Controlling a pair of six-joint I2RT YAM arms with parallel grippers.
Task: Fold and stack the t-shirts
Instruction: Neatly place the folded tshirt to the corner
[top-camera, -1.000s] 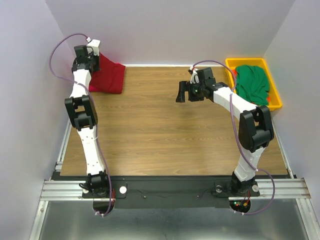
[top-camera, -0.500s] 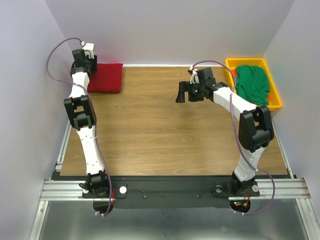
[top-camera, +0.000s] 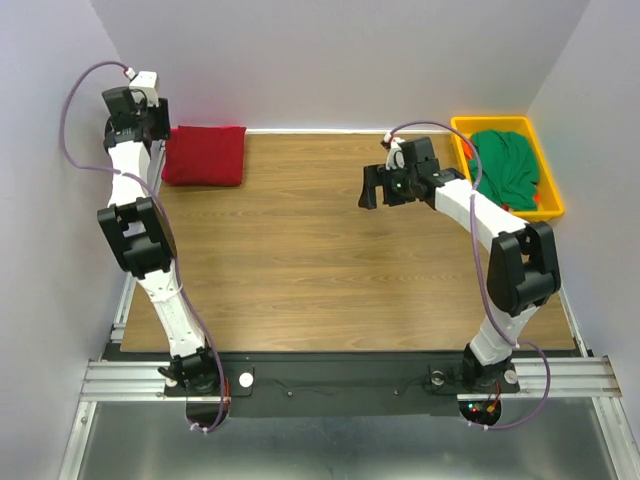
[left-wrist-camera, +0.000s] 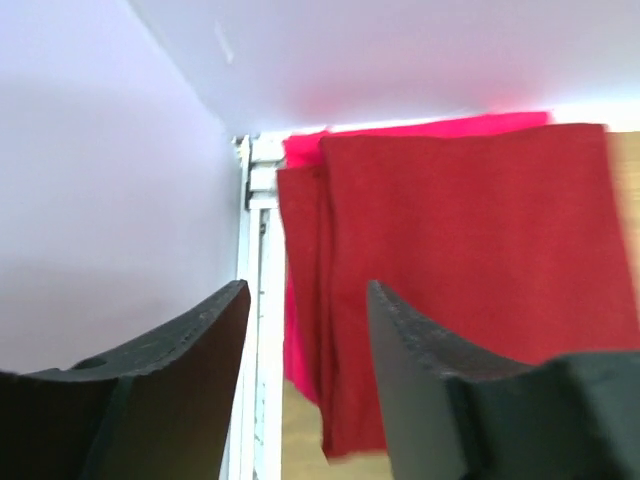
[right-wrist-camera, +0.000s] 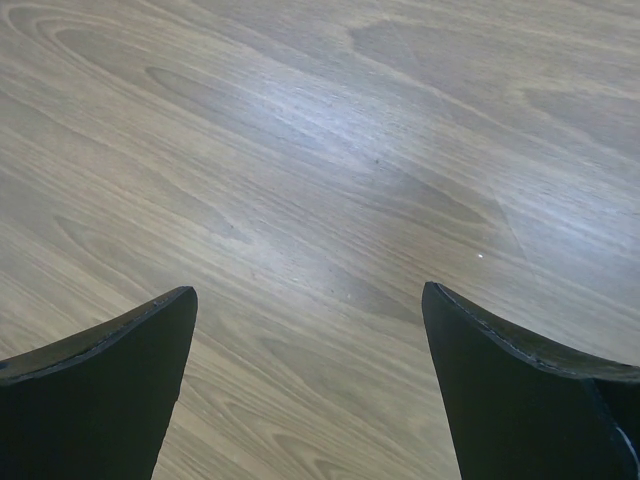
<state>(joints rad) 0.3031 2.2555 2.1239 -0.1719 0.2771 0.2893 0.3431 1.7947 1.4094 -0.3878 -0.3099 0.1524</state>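
Observation:
A folded maroon t-shirt (top-camera: 205, 155) lies at the table's far left corner. In the left wrist view the maroon t-shirt (left-wrist-camera: 470, 290) lies on top of a pink t-shirt (left-wrist-camera: 297, 330) whose edge shows along its left and far sides. My left gripper (top-camera: 150, 118) is open and empty, raised just left of the stack; it also shows in the left wrist view (left-wrist-camera: 305, 300). A crumpled green t-shirt (top-camera: 505, 168) lies in the yellow bin (top-camera: 552, 190). My right gripper (top-camera: 372, 187) is open and empty above bare table, and shows in the right wrist view (right-wrist-camera: 308, 300).
The yellow bin stands at the table's far right corner. The white walls close in at the back and at both sides. A metal rail (left-wrist-camera: 252, 330) runs along the table's left edge beside the stack.
My left gripper has let go of the maroon shirt, which now lies flat, and has drawn back up and to the left. My right arm has shifted slightly right.

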